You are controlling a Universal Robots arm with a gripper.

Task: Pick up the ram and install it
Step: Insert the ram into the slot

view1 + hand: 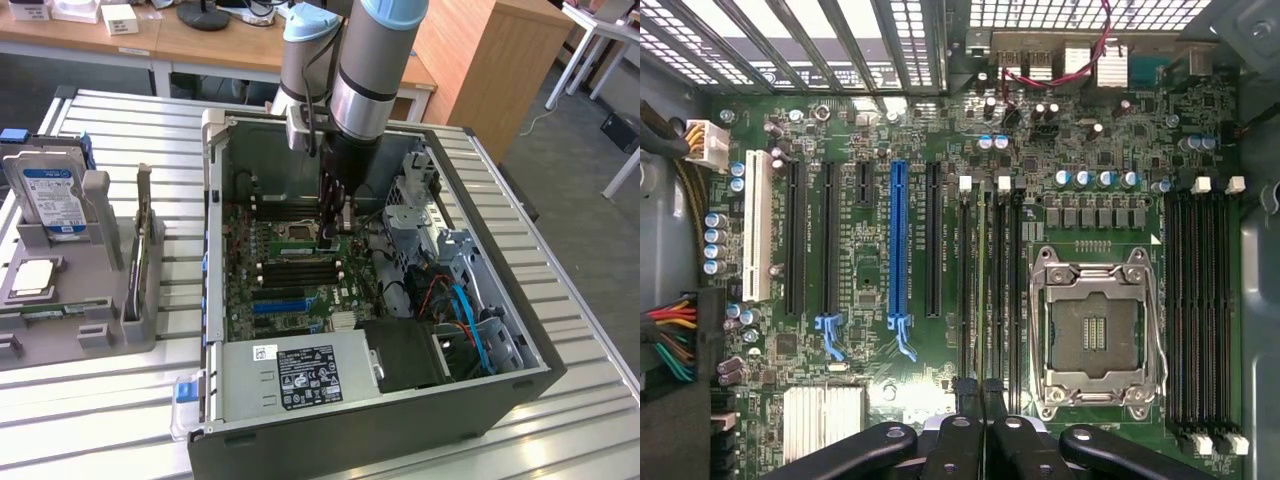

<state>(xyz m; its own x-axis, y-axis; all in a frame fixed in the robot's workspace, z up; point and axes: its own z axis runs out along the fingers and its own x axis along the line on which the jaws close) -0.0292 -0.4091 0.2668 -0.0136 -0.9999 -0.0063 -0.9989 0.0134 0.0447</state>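
- Ram (981,280) sits edge-up among black memory slots (1002,280), running out from the claw (980,395).
- Claw fingers together at the ram's near end.

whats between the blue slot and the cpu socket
In the wrist view: one black expansion slot, then the bank of memory slots, with the ram standing edge-on among them.

Silver-blue arm (352,95), black pincer (982,388)
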